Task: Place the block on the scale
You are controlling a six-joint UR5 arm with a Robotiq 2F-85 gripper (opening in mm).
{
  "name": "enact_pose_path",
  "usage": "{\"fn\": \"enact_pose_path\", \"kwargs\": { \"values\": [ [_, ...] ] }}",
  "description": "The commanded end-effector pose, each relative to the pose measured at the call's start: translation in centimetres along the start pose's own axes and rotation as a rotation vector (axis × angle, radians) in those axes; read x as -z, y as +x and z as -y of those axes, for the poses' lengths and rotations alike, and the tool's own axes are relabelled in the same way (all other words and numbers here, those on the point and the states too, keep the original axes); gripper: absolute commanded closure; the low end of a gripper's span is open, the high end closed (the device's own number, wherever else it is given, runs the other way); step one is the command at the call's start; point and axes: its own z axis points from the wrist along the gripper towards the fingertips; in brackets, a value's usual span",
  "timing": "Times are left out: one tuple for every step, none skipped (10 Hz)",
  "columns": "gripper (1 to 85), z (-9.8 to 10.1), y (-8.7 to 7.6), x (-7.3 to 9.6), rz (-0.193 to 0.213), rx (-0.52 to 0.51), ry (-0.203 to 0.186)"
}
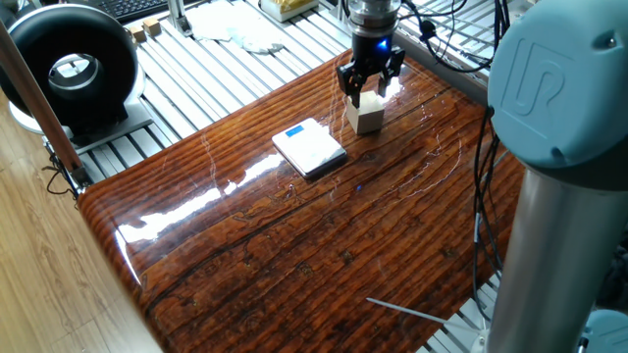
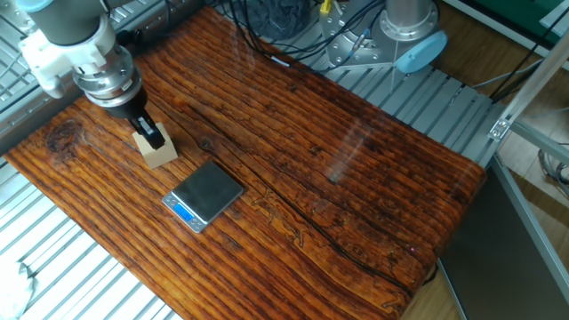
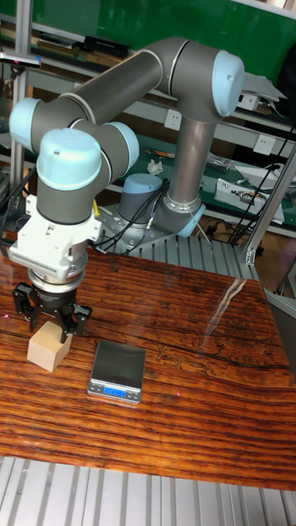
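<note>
The block [image 1: 368, 117] is a pale wooden cube standing on the wooden table, also seen as the block [image 2: 161, 155] and the block [image 3: 48, 347]. My gripper [image 1: 369, 91] hangs right over it, open, with its dark fingers down either side of the cube's top; it shows too as the gripper [image 2: 153, 135] and the gripper [image 3: 49, 322]. The scale [image 1: 309, 148] is a thin square pad with a blue rectangle at one edge. It lies flat a short way from the cube, with nothing on it, and appears again as the scale [image 2: 204, 195] and the scale [image 3: 117, 371].
A black round device [image 1: 69, 69] stands on the slatted metal bench left of the wooden table [image 1: 324, 245]. A keyboard [image 1: 147, 8] and crumpled white cloth [image 1: 235, 27] lie behind. Cables [image 1: 481, 176] hang by the arm's grey column [image 1: 549, 196] at right.
</note>
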Motion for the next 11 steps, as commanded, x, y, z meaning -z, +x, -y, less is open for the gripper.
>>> {"fn": "enact_pose_path", "kwargs": {
  "values": [
    [27.7, -0.3, -0.7, -0.4, 0.011, -0.015, -0.025],
    [28.0, -0.7, -0.8, -0.3, 0.016, -0.025, -0.042],
    [28.3, -1.2, -0.8, 0.0, 0.020, -0.034, -0.061],
    [28.3, -2.1, -0.9, 0.4, 0.028, -0.047, -0.100],
    [28.3, -2.3, -0.9, 0.7, 0.028, -0.047, -0.120],
    [28.7, -2.1, -0.9, 0.9, 0.027, -0.045, -0.126],
    [28.7, -1.8, -0.9, 1.2, 0.026, -0.037, -0.128],
    [28.7, -1.7, -0.9, 1.4, 0.029, -0.032, -0.132],
    [28.7, -1.9, -1.0, 1.3, 0.032, -0.031, -0.138],
    [28.7, -2.1, -1.1, 1.2, 0.031, -0.031, -0.141],
    [28.7, -2.2, -1.2, 1.1, 0.031, -0.031, -0.137]
  ]
}}
